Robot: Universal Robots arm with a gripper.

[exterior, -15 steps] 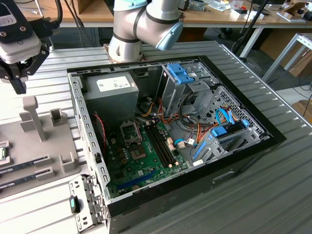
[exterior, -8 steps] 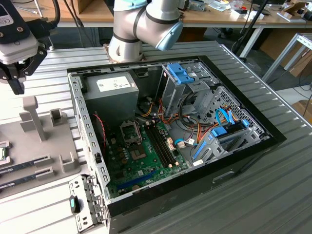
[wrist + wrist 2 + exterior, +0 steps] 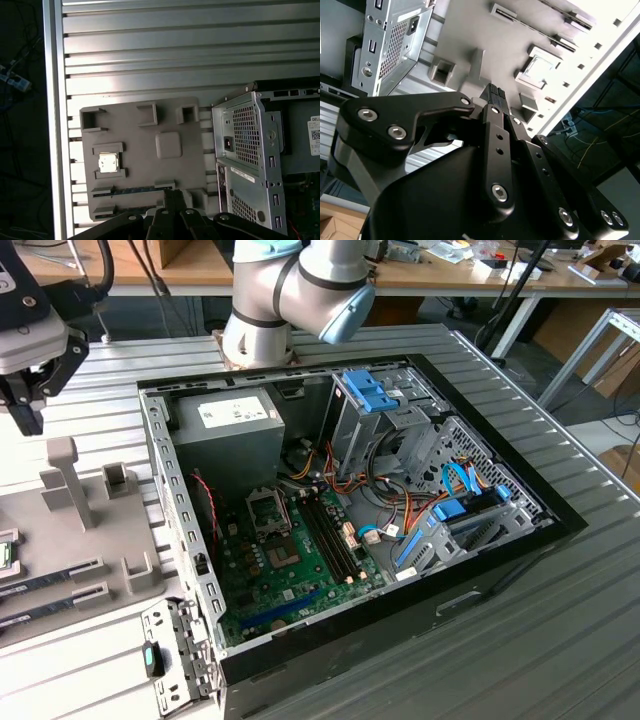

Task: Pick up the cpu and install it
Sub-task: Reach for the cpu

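Tabletop: one ribbed silver metal tabletop (image 3: 560, 640) carries everything.
Computer: one open black desktop computer case (image 3: 480, 585) lies on its side at the centre of the exterior view, with one green motherboard (image 3: 290, 575) showing inside.
Arm: one grey and light-blue robot arm (image 3: 300, 285). Its base stands at top centre, just behind the case, and its wrist end hangs at the upper left, pointing down.
Plate: one flat grey plastic holder plate (image 3: 130, 570) lies on the exterior view's left, beside the case.
Pincer: one black pincer (image 3: 494, 92), clenched with its pads together on nothing, hangs above the plate and clear of it.
Sticks: two long dark memory sticks (image 3: 55, 575) lie side by side in the plate's slots.
Cpu: one small square silver-topped cpu (image 3: 108, 162) sits flat in a framed pocket of the plate, apart from the pincer.
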